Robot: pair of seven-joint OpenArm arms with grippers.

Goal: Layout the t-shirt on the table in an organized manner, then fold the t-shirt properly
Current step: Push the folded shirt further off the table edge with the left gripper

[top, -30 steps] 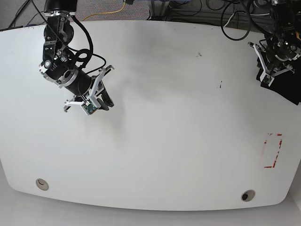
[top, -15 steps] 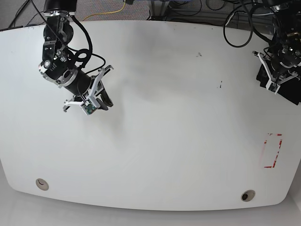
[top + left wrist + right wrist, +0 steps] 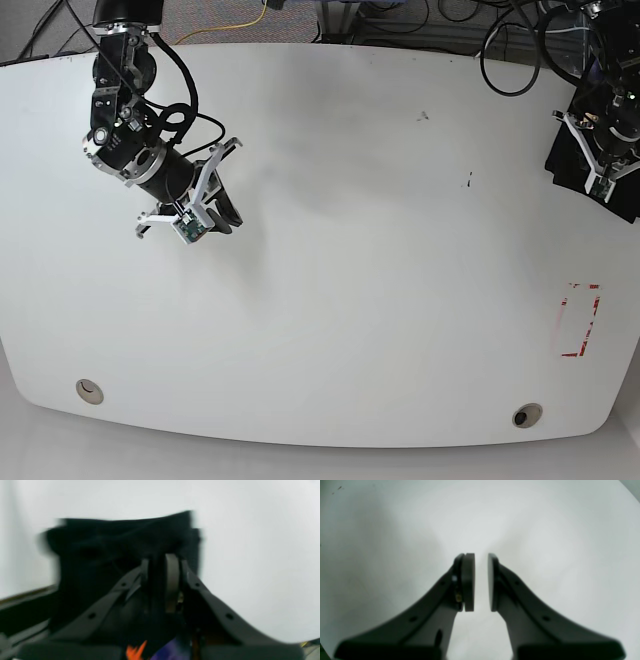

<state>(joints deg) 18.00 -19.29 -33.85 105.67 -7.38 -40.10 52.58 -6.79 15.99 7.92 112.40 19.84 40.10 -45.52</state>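
Cloth of the t-shirt (image 3: 120, 542), bunched at the desk's (image 3: 350, 250) far right edge in the base view, is pinched between the closed jaws of the left pincer (image 3: 160, 580). The right pincer (image 3: 481, 582) hangs empty, jaws slightly parted, well apart. A slow drag toward the centre is advised, so the garment is kept from slipping overboard.
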